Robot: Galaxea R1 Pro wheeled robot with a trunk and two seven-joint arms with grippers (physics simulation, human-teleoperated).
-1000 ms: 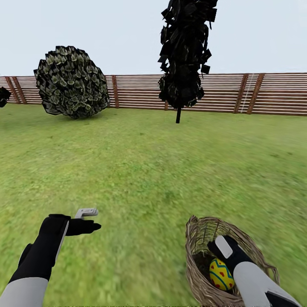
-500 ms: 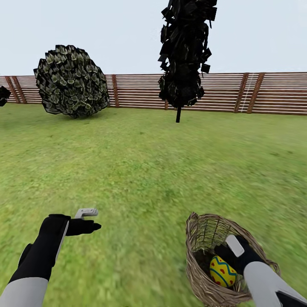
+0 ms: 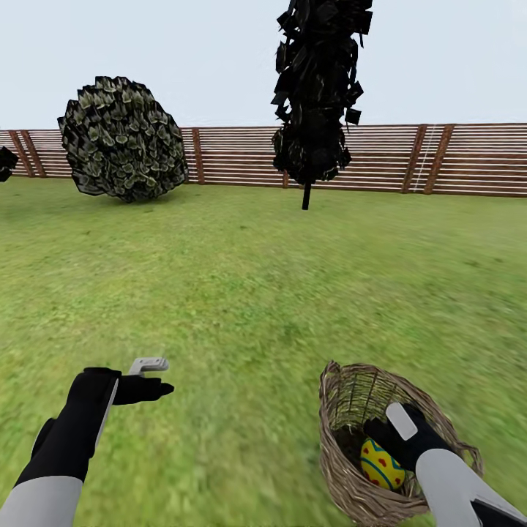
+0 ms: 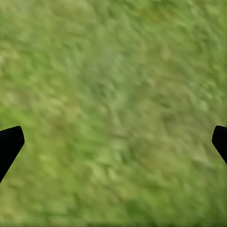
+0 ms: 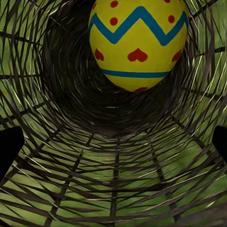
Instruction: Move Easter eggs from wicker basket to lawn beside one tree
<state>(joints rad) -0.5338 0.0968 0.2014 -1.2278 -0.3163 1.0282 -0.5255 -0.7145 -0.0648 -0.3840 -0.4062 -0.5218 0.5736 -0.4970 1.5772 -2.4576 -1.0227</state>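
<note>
Reaching into the wicker basket (image 3: pixel 351 428), my right gripper (image 5: pixel 113 142) has its fingers spread apart, one Easter egg (image 5: pixel 137 42) lying just ahead of them, untouched. My left gripper (image 4: pixel 113 142) hangs wide apart over bare lawn (image 4: pixel 113 85).

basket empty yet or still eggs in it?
Not empty. One egg lies inside the basket; the right gripper is inside it, open. Whether others hide there, cannot tell.
</note>
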